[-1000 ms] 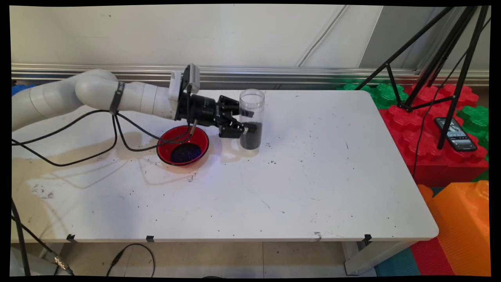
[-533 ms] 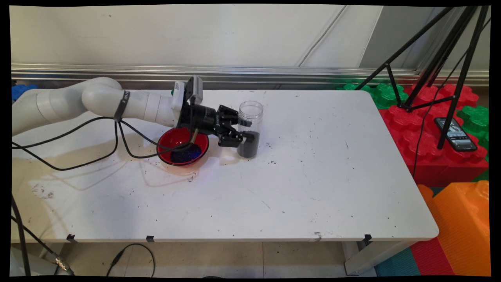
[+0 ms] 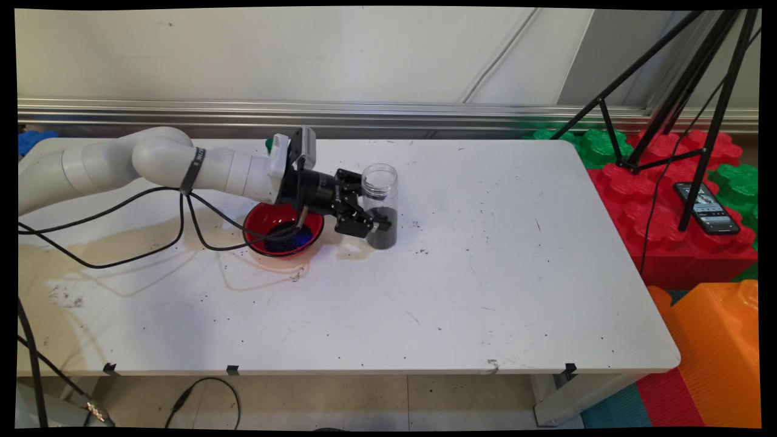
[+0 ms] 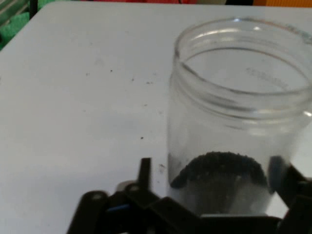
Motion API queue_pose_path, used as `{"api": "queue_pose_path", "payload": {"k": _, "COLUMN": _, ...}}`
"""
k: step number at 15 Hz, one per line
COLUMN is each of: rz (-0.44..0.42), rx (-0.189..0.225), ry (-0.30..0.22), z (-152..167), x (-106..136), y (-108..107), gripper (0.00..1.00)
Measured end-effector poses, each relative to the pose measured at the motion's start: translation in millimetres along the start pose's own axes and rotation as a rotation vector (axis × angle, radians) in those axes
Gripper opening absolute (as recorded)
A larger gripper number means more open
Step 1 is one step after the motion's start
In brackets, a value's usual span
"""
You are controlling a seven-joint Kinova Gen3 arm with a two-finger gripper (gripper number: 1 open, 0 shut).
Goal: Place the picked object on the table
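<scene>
- White table, scuffed and dotted with dark specks, runs toward a pale wall; red, green and orange foam blocks, a black tripod and a phone sit off its right end.
- From my remote seat I see the gripper clamped on the jar's lower half, one finger on each side, reaching in sideways from the left.
- Over the last second the jar has come down: it hung higher and further back, and now its base sits at the tabletop or just above it; I cannot tell which.
- It stays upright, so nothing is spilling from it.
- The jar is clear, round and smooth, with a threaded open mouth and no lid; a mound of fine black grains fills roughly its lower third.
- Just left of it, partly under the wrist, stands a shallow red bowl, glossy, with a dark grainy heap in its middle.
- Black cables droop from the arm onto the table.
</scene>
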Motion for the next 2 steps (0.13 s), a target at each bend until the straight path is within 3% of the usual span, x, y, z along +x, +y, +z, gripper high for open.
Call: {"api": "queue_pose_path", "payload": {"k": 2, "rz": -0.004, "rx": -0.001, "ry": 0.001, "z": 0.1, "x": -2.0, "y": -0.3, "gripper": 1.0}}
